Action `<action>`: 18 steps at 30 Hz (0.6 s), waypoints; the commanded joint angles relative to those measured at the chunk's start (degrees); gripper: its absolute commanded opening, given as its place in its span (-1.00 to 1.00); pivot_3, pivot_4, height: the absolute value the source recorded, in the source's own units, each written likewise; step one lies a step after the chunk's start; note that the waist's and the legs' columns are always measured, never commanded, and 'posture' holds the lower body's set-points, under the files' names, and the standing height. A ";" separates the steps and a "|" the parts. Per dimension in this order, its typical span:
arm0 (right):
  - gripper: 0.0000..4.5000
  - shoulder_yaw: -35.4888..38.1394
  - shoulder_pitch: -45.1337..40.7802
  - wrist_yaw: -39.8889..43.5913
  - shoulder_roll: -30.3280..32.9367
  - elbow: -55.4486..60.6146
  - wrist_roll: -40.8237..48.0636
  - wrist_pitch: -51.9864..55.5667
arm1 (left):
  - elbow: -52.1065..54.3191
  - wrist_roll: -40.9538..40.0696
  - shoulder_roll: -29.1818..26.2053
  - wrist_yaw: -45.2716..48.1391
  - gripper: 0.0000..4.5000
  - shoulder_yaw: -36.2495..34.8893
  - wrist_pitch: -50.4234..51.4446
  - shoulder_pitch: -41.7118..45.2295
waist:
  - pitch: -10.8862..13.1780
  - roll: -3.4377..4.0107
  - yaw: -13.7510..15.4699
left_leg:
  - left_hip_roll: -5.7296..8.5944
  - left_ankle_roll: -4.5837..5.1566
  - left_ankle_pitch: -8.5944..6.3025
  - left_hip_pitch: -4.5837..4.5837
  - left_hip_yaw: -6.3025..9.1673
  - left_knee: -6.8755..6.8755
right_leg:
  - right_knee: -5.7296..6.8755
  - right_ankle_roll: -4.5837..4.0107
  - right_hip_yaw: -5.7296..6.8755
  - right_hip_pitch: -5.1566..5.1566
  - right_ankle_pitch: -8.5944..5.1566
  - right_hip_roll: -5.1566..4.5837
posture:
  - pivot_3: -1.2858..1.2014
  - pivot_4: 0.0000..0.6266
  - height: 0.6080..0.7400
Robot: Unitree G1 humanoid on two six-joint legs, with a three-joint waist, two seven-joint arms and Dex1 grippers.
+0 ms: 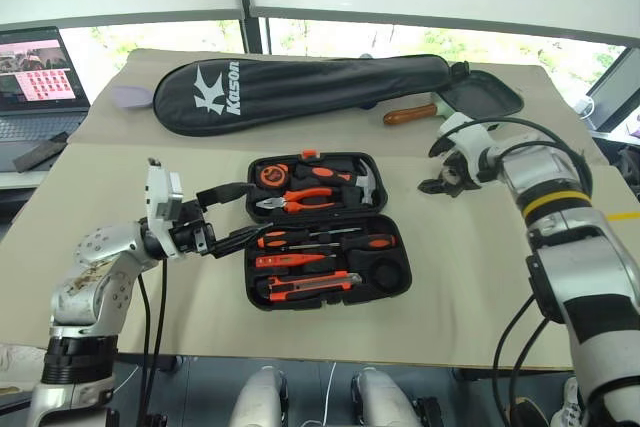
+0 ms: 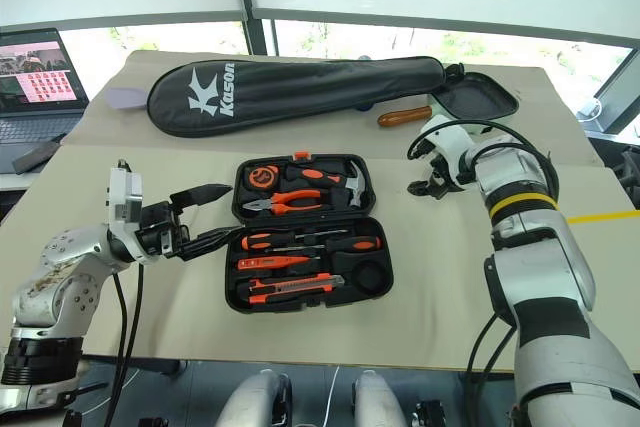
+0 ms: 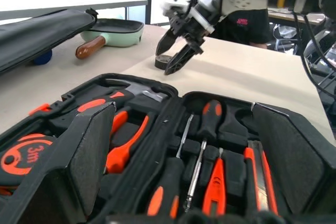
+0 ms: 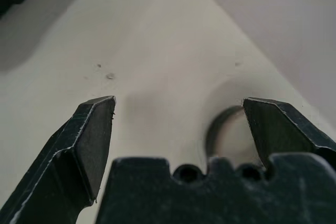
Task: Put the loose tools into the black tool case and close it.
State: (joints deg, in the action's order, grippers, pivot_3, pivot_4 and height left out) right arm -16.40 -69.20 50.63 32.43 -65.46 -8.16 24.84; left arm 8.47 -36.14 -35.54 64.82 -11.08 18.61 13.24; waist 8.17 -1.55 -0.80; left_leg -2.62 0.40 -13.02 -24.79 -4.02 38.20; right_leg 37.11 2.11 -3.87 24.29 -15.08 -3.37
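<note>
The right end effector [image 1: 441, 169] hangs over the bench [image 1: 470, 277] with its fingers spread wide and nothing between them, tilted downward; the small dark tape roll [image 3: 164, 62] lies on the bench directly under its tips, and in the right wrist view the roll [image 4: 223, 132] sits against the inner side of one finger [image 4: 273, 129] rather than centred in the gap. The black tool case [image 1: 400, 272] lies open well off to this end effector's inner side, with two thin screwdrivers [image 1: 320, 238], the small orange tester screwdriver [image 1: 290, 260] and the utility knife [image 1: 305, 285] already seated in the near half and a round recess [image 1: 388, 274] apparently vacant. The left end effector [image 1: 230, 215] is likewise open and empty, held level with its fingertips just beside the case's hinge edge. Assessed risks: because the roll is off-centre, closing as placed may catch only its rim and flick it away or tip it onto edge; a descent too deep would jam the fingertips on the bench, too shallow would slip over the low roll. On transfer, a roll set down askew in its recess would likely hold the lid proud and defeat the orange latch [image 1: 309, 154]. The left fingers, so near the hinge, could nudge the case out of position or be pinched when the lid swings.
</note>
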 commanded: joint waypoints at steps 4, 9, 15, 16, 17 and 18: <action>1.00 3.32 -3.73 -3.05 0.35 -4.54 -0.74 3.30 | 2.18 -0.74 -0.43 -0.92 0.99 -0.99 -0.76 0.19 | 0.00 0.00 -0.15 | 0.00 -0.02 0.02 0.12 0.01 0.00 | 0.05 -0.02 0.02 -0.06 0.01 0.01 | 0.03 -0.52 1.00; 1.00 4.07 -3.17 -4.09 -0.10 -5.34 -0.82 3.50 | 1.99 -0.18 -0.30 -1.11 0.99 -0.65 -1.44 0.29 | 0.00 0.00 -0.44 | 0.00 -0.05 0.03 0.15 0.01 0.00 | 0.11 -0.03 0.01 -0.05 0.02 0.04 | 0.03 -0.52 1.00; 0.77 5.40 -2.12 -2.95 -1.29 -5.83 -0.32 3.80 | 1.26 0.34 -0.13 -1.02 1.00 0.17 -1.66 0.86 | 0.00 0.00 -0.56 | -0.01 -0.05 0.03 0.15 0.01 0.00 | 0.12 -0.04 0.01 -0.05 0.02 0.04 | 0.03 -0.52 1.00; 0.68 5.67 -1.98 -3.10 -1.39 -5.92 -0.22 3.84 | 1.18 0.39 -0.13 -1.02 1.00 0.28 -1.67 0.95 | 0.00 0.00 -0.58 | -0.01 -0.05 0.03 0.15 0.01 0.00 | 0.12 -0.04 0.01 -0.05 0.02 0.04 | 0.03 -0.52 1.00; 0.60 5.86 -1.92 -3.15 -1.43 -6.02 -0.19 3.85 | 0.92 0.46 -0.26 -0.89 1.00 0.39 -1.69 1.06 | 0.00 0.00 -0.61 | -0.01 -0.05 0.03 0.15 0.02 0.00 | 0.12 -0.04 0.01 -0.05 0.02 0.04 | 0.03 -0.52 1.00; 0.36 6.05 -1.87 -3.22 -1.49 -6.10 -0.21 3.81 | 0.59 0.58 -0.52 -0.63 1.00 0.51 -1.77 1.09 | 0.00 0.00 -0.62 | -0.01 -0.05 0.03 0.15 0.02 0.00 | 0.12 -0.04 0.01 -0.05 0.02 0.04 | 0.03 -0.52 1.00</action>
State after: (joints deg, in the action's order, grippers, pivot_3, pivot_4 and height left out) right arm -11.53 -70.68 47.44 30.42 -71.67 -8.68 28.24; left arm 8.50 -35.82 -35.55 63.77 -10.42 17.65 13.40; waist 8.17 -1.55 -1.42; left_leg -2.63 0.35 -12.99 -24.64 -4.01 38.21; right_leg 37.23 2.07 -3.87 24.24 -15.06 -3.33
